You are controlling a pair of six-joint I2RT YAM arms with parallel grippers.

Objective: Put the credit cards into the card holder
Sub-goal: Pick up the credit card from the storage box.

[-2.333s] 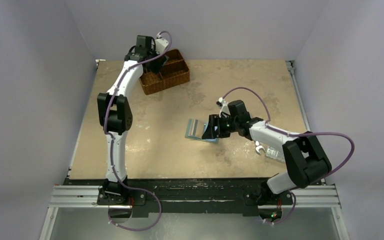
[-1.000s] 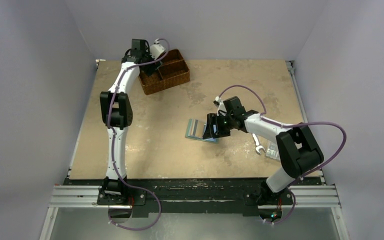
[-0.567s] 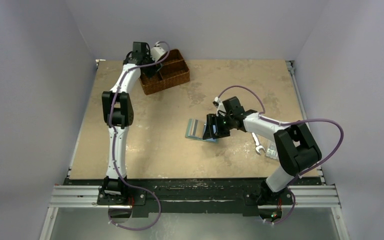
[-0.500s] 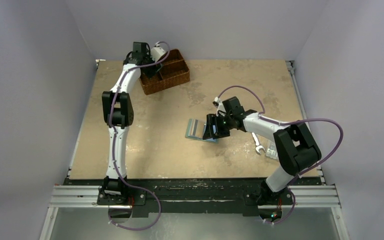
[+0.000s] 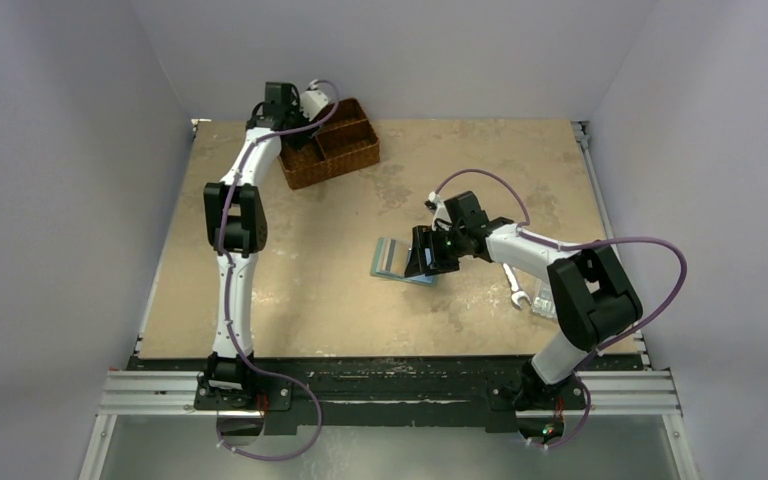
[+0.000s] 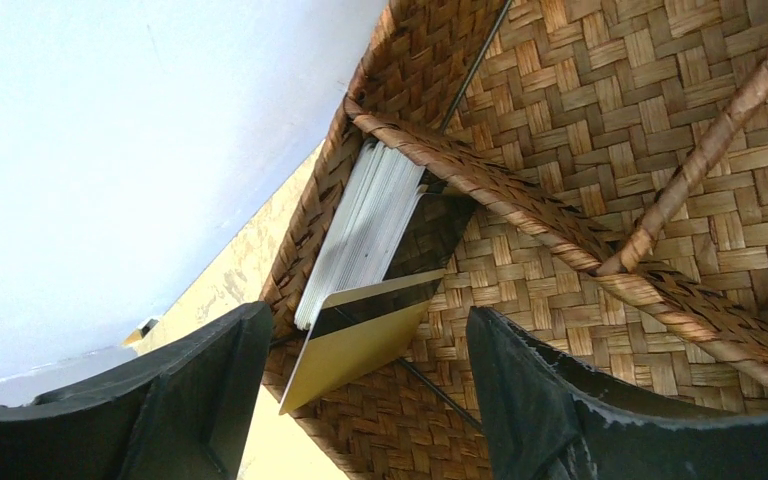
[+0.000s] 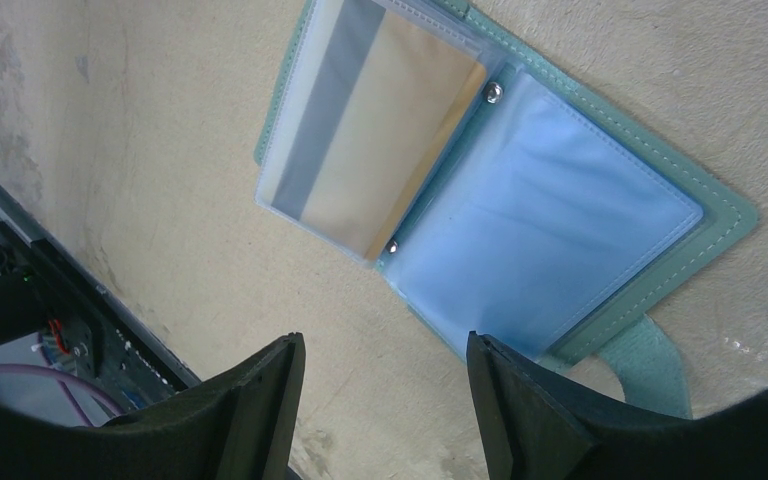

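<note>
The left jaws stand wide apart with nothing gripped. Between their dark fingers (image 6: pixel 195 400), but touching neither as far as can be seen, a yellowish card (image 6: pixel 360 345) with a dark stripe leans out from the stack. The rest of the credit cards (image 6: pixel 365 225) stand on edge, packed together in a corner of the wicker basket (image 6: pixel 610 140), between its outer wall and a woven divider. The basket sits at the far left of the tabletop (image 5: pixel 290 270), close to the back wall. The right jaws are also parted and hold nothing; they hover low over the near edge of the card holder (image 7: pixel 720 215). It lies opened flat near the middle of the tabletop, teal border outward, its strap tab (image 7: pixel 645 365) just beside one finger. One clear sleeve (image 7: pixel 360 130) holds a yellowish card with a grey stripe; the leaf beside it shows pale blue. A silver wrench (image 5: pixel 513 285) lies on the tabletop on the near side of the right forearm, well apart from the holder.
</note>
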